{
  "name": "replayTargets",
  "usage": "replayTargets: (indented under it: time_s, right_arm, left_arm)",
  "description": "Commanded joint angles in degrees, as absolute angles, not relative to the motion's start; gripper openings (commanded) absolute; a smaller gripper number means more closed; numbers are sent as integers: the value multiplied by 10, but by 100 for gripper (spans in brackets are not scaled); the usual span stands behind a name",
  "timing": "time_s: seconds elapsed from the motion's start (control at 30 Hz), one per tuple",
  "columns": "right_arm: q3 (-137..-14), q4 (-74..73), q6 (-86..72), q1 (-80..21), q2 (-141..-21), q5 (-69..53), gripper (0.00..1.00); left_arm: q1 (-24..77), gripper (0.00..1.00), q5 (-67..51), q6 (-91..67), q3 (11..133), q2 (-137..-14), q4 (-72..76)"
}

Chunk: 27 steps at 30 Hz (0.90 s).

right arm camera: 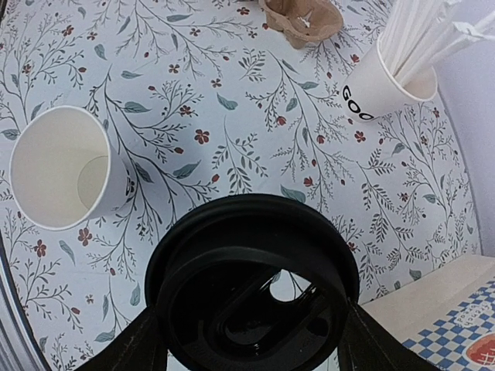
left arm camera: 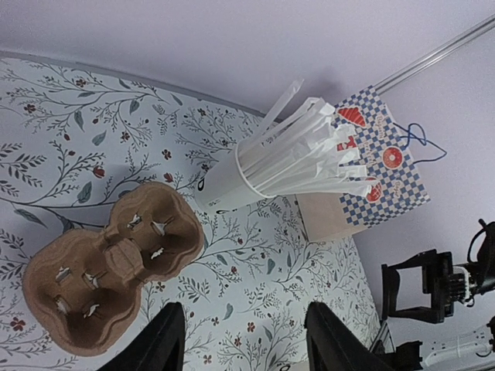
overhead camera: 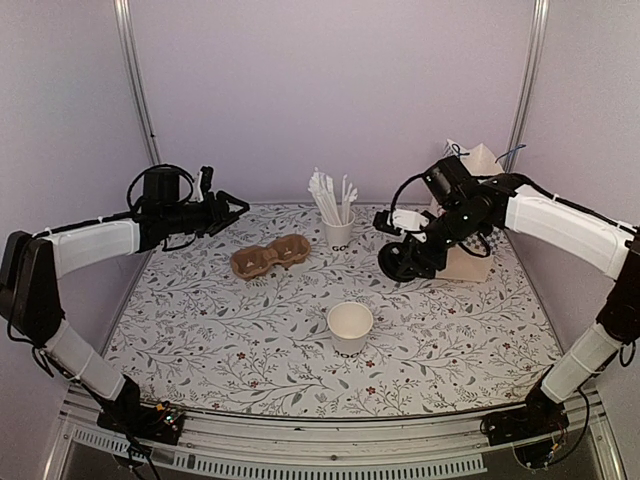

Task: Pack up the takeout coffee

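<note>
- Right wrist view: the right gripper (right arm camera: 251,344) pinches the black lid (right arm camera: 240,232) by its rim, one finger on each side, in the air above the table.
- The coffee cup (overhead camera: 350,325) stands upright and uncovered near the middle of the table, a little toward the near edge. It is well apart from the lid, which hangs nearer the right edge.
- The left gripper (left arm camera: 244,340) hovers toward the far left corner with its fingers spread and nothing between them, over the pulp carrier (left arm camera: 108,270).
- The step in hand looks like capping the cup. The lid should come in level, centred over the mouth, and be pressed evenly so the rim seats all round. The cup looks empty and light, so a tilted push could tip it.
- The straw cup (right arm camera: 383,81) shows dark letters "GOO", the rest turned away. The coffee cup's lettering is too small to read.
- The paper bag (left arm camera: 371,170), by the far right corner, carries blue checks and red pictures, with no legible words.
</note>
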State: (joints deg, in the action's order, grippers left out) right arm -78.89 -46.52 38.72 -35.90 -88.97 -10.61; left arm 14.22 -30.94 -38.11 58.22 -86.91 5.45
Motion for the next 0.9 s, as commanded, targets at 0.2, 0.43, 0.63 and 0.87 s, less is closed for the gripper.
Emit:
replayTargets:
  time_s: [0.2, 0.43, 0.63, 0.87]
  right_arm:
    - [-911, -591, 438, -479, -976, -93, 67]
    - [-965, -627, 434, -520, -1035, -75, 67]
    - [-1022, -665, 436, -539, -1083, -64, 66]
    - [-1052, -695, 430, -555, -1120, -50, 66]
  left_arm:
    - [130, 56, -308, -369, 588, -873, 50]
    - [129, 56, -311, -371, 586, -855, 54]
    - [129, 56, -313, -370, 586, -842, 54]
    - [130, 56, -316, -371, 587, -833, 54]
